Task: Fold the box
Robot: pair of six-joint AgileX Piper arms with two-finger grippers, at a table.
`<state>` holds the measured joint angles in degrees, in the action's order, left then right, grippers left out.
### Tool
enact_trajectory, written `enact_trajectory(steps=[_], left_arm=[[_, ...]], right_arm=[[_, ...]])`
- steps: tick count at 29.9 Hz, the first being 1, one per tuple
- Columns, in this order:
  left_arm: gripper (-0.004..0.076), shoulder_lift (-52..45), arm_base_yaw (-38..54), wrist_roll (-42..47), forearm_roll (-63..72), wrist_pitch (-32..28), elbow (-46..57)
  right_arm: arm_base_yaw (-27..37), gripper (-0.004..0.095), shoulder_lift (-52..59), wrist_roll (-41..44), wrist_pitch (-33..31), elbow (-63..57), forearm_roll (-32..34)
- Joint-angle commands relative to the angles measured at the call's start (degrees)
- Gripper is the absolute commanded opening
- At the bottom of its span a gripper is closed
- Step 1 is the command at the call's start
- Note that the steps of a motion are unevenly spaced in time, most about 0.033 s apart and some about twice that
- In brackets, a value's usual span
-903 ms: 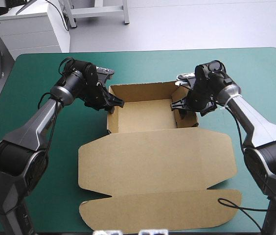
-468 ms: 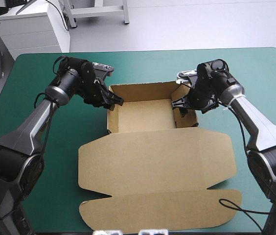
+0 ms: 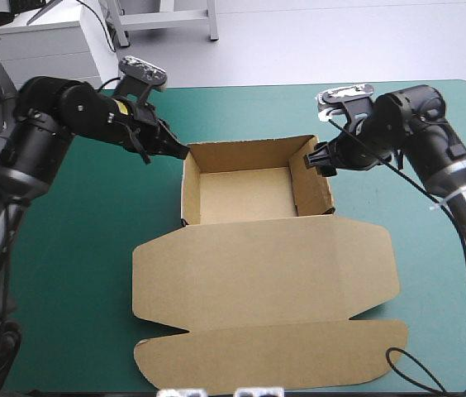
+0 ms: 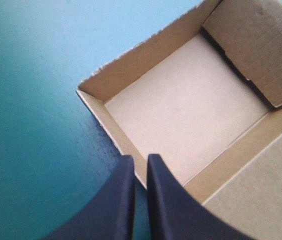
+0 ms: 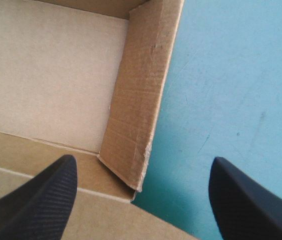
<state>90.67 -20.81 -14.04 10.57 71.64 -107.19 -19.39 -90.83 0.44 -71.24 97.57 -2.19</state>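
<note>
Teal-green surface (image 3: 68, 248) is seen bearing the brown box (image 3: 266, 273) at its middle, walls raised, lid flat. The left tool (image 3: 179, 151) is held shut, empty, at its far-left corner; the right tool (image 3: 317, 163) wide open, empty. Walls should be pressed squarely.

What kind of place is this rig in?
Likely a robot lab bench, not a packing line: a table with a teal-green cover, a left tool and a right tool on two arms, and one brown box, walls raised, lid flat.
</note>
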Motion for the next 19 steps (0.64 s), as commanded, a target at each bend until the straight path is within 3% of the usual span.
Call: enact_trajectory(steps=[1, 11, 19], left_arm=[[-0.0006, -7.8, 0.0, -3.1, 1.4, 2.1, -2.1], [-0.0008, -22.1, 0.0, -4.2, -9.1, 2.2, 1.7], [-0.0008, -35.6, 0.0, -1.2, -20.2, 2.2, 24.2]], right_arm=[[0.3, 0.067, 5.7, -1.3, -0.2, 1.8, 0.4], [0.3, 0.067, 9.5, -1.8, -0.2, 1.6, 0.2], [0.3, 0.067, 9.5, -2.3, -0.2, 1.6, 0.2]])
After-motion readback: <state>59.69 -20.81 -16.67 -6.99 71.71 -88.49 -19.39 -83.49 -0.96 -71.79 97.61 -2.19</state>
